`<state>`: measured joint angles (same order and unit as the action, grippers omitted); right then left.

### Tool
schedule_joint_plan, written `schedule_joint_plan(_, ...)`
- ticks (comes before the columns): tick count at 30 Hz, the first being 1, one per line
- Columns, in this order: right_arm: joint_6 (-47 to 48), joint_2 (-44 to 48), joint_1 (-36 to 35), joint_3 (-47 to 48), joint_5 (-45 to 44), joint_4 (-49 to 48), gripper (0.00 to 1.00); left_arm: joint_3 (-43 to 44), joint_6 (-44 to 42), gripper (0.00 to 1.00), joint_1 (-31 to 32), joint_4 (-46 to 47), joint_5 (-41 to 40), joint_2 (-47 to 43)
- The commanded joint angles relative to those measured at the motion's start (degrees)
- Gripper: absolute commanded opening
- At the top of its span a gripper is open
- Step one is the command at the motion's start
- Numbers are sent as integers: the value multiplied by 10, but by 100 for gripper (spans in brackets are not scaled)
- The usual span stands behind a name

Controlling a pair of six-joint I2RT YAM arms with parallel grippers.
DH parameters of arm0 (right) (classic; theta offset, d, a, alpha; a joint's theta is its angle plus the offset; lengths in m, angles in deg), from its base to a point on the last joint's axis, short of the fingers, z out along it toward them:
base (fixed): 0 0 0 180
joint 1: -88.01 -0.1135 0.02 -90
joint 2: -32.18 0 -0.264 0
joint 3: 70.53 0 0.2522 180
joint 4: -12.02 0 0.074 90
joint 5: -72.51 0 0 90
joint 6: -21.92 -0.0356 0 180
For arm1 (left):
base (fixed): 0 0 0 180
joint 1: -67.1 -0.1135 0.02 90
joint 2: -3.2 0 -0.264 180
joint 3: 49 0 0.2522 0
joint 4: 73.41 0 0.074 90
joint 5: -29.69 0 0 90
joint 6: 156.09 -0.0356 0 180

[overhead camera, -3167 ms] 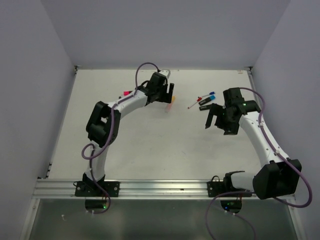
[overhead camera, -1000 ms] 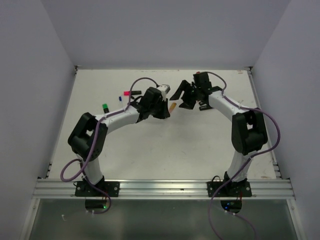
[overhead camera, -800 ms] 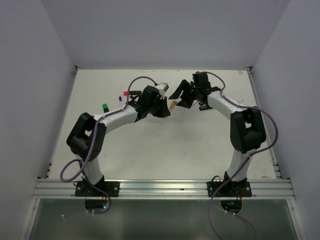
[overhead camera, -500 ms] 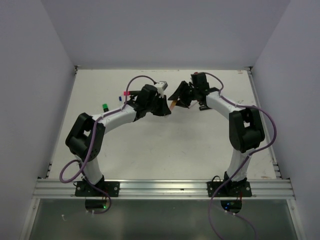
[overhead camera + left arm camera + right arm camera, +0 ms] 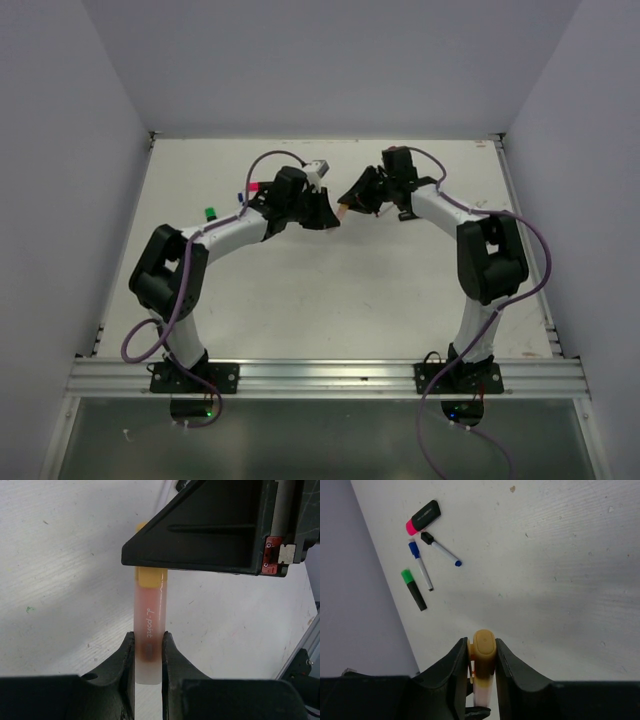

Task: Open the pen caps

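Observation:
A peach pen barrel [image 5: 149,630] hangs above the table, and my left gripper [image 5: 148,639] is shut on its lower end. On its far end sits an orange-yellow pen cap [image 5: 150,576]. In the right wrist view that pen cap [image 5: 483,649] fills the gap of my right gripper [image 5: 482,647], whose jaws touch it on both sides. From above, the two grippers meet tip to tip at the back middle of the table: the left gripper [image 5: 326,216], the right gripper [image 5: 350,202] and the pen [image 5: 341,209] between them.
On the table to the left lie a black marker with a pink cap [image 5: 422,517], a blue-capped pen [image 5: 420,565], a black-capped pen with a blue end [image 5: 442,551] and a green-capped black marker [image 5: 413,589]. More pens lie under the right arm.
My right gripper has shut on the orange-yellow cap over the last second. It has moved to the back left, with the pen now between the two grippers.

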<state>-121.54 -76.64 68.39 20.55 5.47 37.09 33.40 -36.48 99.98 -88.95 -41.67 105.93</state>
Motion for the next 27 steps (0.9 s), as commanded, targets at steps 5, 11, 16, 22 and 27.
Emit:
schedule_joint_plan(5, -48, -16, 12, 24, -44, 7, 0, -63, 6, 0, -10, 60, 81, -29)
schedule_joint_plan(11, 36, -52, 16, 34, 137, -227, 0, -117, 4, 0, -15, 103, 145, -73)
schedule_joint_plan(16, -50, -78, 17, 5, 282, -413, 0, -183, 56, 0, -48, 188, 212, -89)
schedule_joint_plan(22, 100, -9, -13, 44, 8, -118, 0, -174, 33, 0, -55, 143, 115, -98)
schedule_joint_plan(27, 117, -21, -64, 157, -221, 199, 0, -127, -9, 0, -15, -11, -90, -116)
